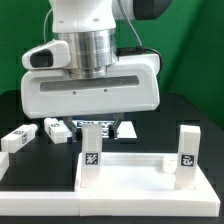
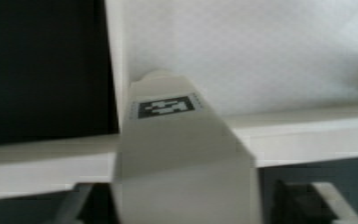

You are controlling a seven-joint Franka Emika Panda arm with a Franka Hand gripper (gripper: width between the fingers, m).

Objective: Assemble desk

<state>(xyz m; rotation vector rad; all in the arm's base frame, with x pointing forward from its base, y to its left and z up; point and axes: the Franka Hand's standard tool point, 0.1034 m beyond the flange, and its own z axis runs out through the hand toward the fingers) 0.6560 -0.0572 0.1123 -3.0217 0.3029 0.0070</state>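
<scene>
Gripper (image 1: pixel 97 122) closing on one white leg (image 1: pixel 92 148), kept upright, tag outward, foot at the near corner of the desk top (image 1: pixel 130 172) on the exterior view's left. Probably being seated there. Second leg (image 1: pixel 187 150) stands at the near corner on the exterior view's right. Spare legs (image 1: pixel 20 139) lie loose off the exterior view's left, within reach.

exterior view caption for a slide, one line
pincer over one upright leg on the desk top, a second leg standing nearby

White arm (image 1: pixel 85 15), ribbed silver collar (image 1: pixel 88 52), wide boxy white claw (image 1: pixel 97 121) with dark side panel (image 1: pixel 40 58), thin black cable (image 1: pixel 131 35).
</scene>
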